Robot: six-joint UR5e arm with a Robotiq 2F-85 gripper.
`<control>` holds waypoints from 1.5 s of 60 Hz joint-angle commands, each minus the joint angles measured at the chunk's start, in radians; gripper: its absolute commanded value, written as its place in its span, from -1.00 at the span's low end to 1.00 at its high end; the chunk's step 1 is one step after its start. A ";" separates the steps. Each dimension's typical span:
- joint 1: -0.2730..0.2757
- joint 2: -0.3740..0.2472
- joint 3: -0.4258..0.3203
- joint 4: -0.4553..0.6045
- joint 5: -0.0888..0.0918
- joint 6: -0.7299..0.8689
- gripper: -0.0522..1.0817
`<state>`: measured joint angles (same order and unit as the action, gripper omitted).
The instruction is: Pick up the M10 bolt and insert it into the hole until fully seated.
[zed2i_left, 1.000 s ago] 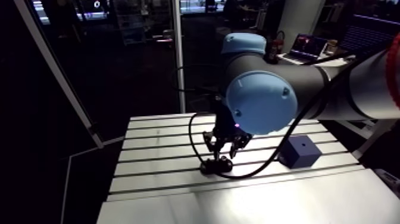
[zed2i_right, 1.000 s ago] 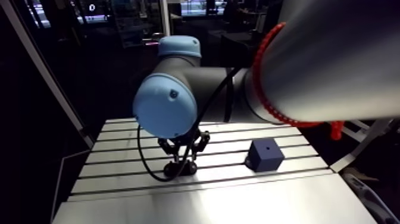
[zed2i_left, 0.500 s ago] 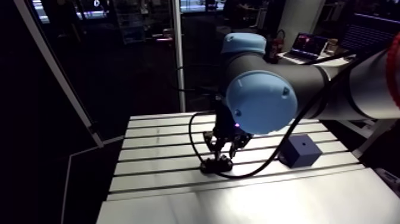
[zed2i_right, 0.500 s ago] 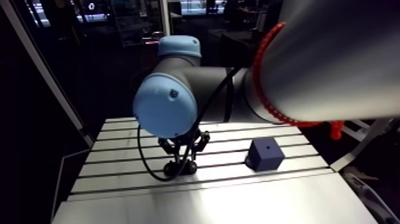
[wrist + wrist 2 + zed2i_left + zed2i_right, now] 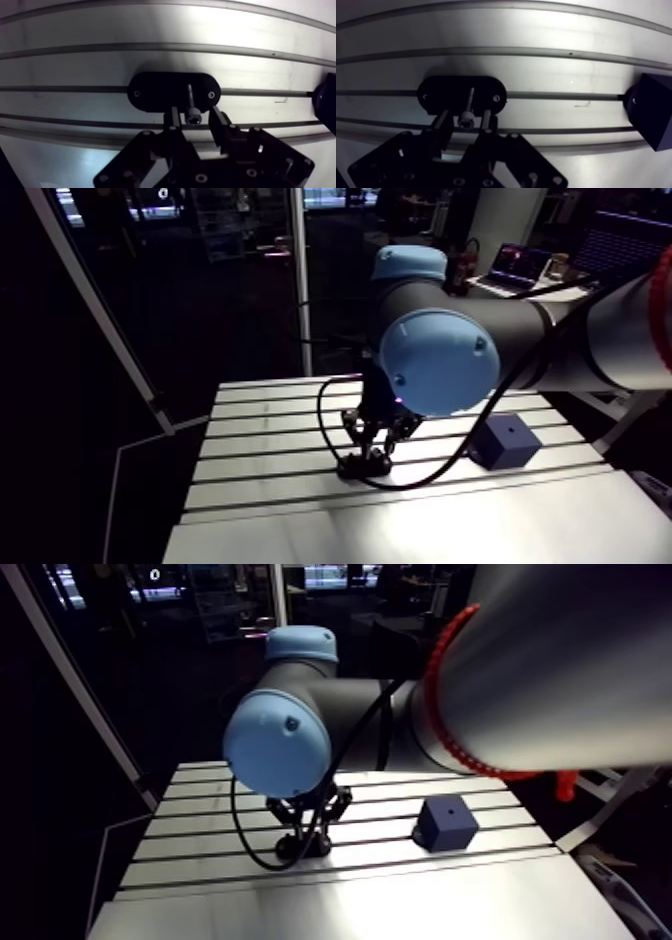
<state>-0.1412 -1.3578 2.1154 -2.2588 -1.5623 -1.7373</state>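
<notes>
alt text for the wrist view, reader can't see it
A socket-head bolt stands head up in a black oval holder on the slotted aluminium table, with the gripper open, a finger either side of its head, not touching it. A dark blue block sits further along the same slot.

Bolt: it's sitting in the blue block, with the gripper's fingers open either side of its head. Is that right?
Not quite. The wrist view shows the bolt sitting in the black oval holder, not in the blue block, which stands apart, off to one side. The rest holds: the gripper has its fingers open either side of the bolt's head.
</notes>
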 commanded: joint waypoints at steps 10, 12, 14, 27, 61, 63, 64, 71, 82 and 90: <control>0.002 0.001 0.001 -0.013 0.000 -0.002 0.12; 0.002 0.001 0.001 -0.015 0.000 -0.002 0.12; 0.002 0.001 0.001 -0.015 0.000 -0.002 0.13; 0.003 0.003 0.001 -0.015 0.000 -0.001 0.18; 0.003 0.003 0.002 -0.015 0.002 -0.002 0.25; 0.003 0.003 0.002 -0.015 0.002 -0.003 0.26; 0.003 0.003 0.002 -0.015 0.002 -0.003 0.26; 0.003 0.003 0.001 -0.015 0.002 -0.003 0.27; 0.003 0.007 0.001 -0.015 0.002 -0.002 0.28; 0.003 0.007 0.001 -0.015 0.003 -0.003 0.32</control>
<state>-0.1381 -1.3527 2.1164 -2.2743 -1.5608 -1.7400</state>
